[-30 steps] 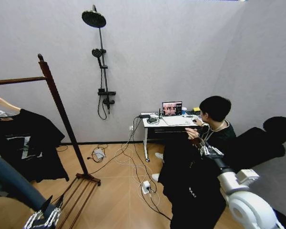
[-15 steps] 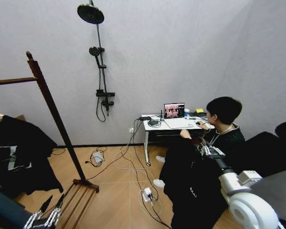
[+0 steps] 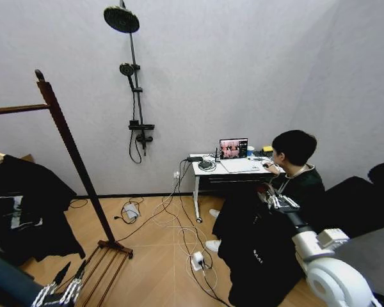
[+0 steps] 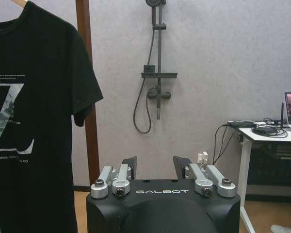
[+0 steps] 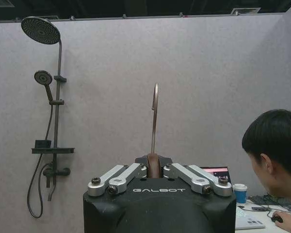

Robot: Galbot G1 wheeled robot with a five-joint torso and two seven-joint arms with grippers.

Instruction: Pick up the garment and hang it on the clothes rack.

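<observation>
The right claw (image 3: 273,199) holds the garment (image 3: 256,249) aloft by its hanger, its fingers pinched in on the hanger's neck so that the metal hook (image 5: 155,116) stands upright between them in the right wrist view. The black top hangs straight down below the claw, out in the open room and well apart from the clothes rack (image 3: 67,137), which stands over at the robot's left with the black graphic shirt (image 4: 31,121) already on its rod. The left claw (image 3: 59,294) waits low near the rack's slatted bottom shelf, its fingers about half open and holding nothing.

The garment looks light and entirely limp: soft cloth that takes its shape only from the hanger and would likely sway and trail behind any quick move of the arm. The hanger is the one stiff part, and the neck just under the hook, where the claw has it now, seems the sensible place to hold, since that leaves the hook free to drop over the rod. A grip on the cloth itself would probably slip or pull it off the hanger. The thin hook could twist in the claw if the load swings.
</observation>
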